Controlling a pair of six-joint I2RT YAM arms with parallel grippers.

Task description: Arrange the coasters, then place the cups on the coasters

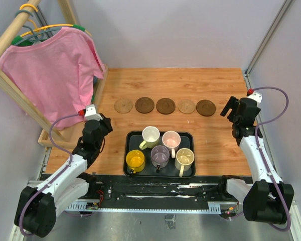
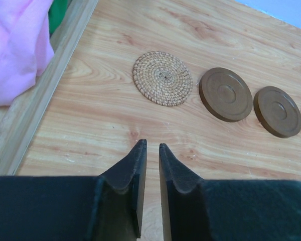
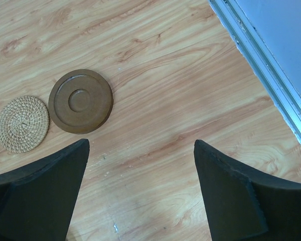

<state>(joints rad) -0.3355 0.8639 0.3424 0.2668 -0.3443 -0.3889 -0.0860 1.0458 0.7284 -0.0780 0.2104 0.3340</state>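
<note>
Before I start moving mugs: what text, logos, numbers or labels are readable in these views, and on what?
None can be read in any view.
The mugs, coasters, black tray and pink T-shirt are plain, with no print visible.
Base rail: any markings on the wiring and parts there are too small to read.

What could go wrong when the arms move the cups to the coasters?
The cups stand tightly together on the tray; a reach for one may knock its neighbour. The coasters look hardly wider than the cups, so a cup set off centre could tilt. The left gripper is barely open, probably too narrow for a cup.
</note>
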